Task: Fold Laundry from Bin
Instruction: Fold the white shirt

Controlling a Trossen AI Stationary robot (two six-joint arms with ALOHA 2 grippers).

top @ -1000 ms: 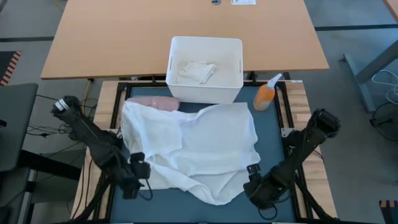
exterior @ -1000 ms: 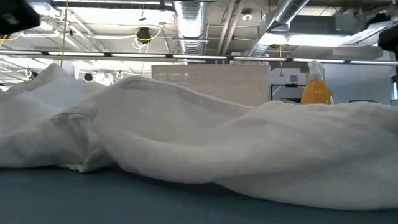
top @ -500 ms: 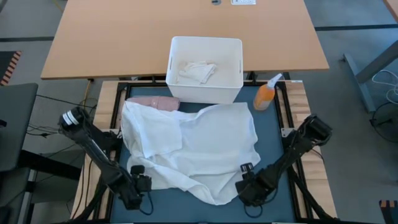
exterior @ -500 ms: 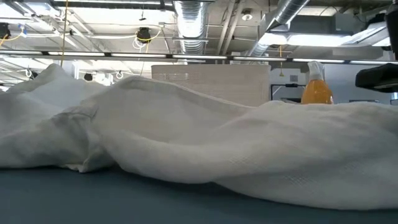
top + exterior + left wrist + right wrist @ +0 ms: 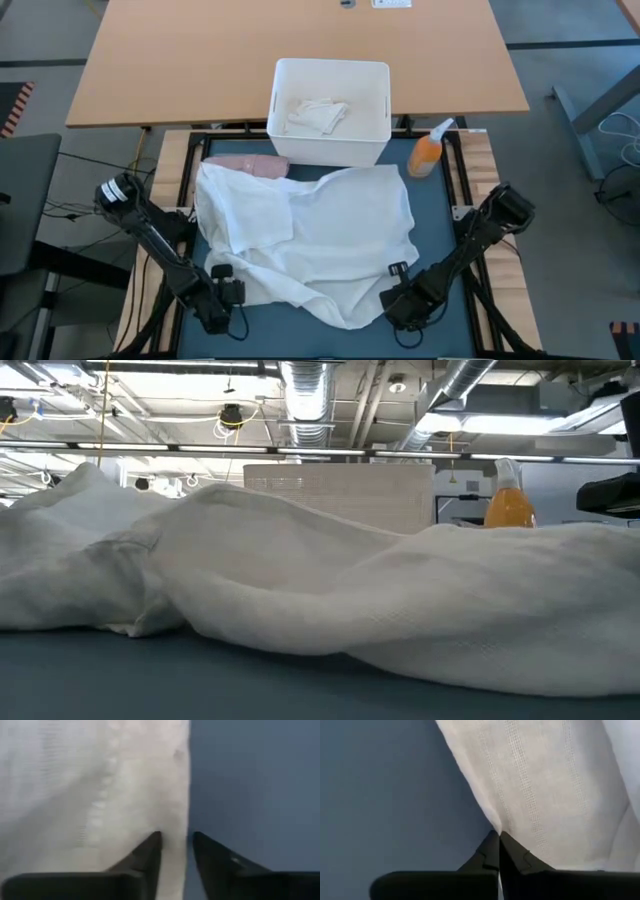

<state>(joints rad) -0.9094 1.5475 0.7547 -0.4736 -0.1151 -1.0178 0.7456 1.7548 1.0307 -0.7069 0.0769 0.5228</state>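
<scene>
A large white cloth (image 5: pixel 320 240) lies spread but rumpled over the blue mat (image 5: pixel 440 230) on the worktop, with one corner folded back on itself near the left side and a loose lobe hanging toward the near edge. It is not yet a neat fold; I judge this garment is at the flattening or first-fold stage.

The left end effector (image 5: pixel 222 297) sits low at the cloth's near-left edge. In its wrist view its fingers (image 5: pixel 147 852) stand narrowly apart with the hem (image 5: pixel 175 795) running between them, so it looks set to pinch but not closed.

The right end effector (image 5: pixel 398 297) is at the near-right edge of the cloth. Its wrist view shows the fingers (image 5: pixel 492 852) pressed together at the cloth's edge (image 5: pixel 485 815), apparently nipping the fabric there.

Behind the cloth, a pink garment (image 5: pixel 247 164) lies folded on the mat just in front of the bin (image 5: pixel 330 75), which suggests one piece is already done. The bin stands at the far side of the mat and holds a small crumpled white piece (image 5: pixel 315 114), so at least one more item is left to take out. An orange spray bottle (image 5: pixel 428 152) stands just right of the bin.

So, as I read it: one garment folded, one being worked, one or more waiting in the bin.
</scene>
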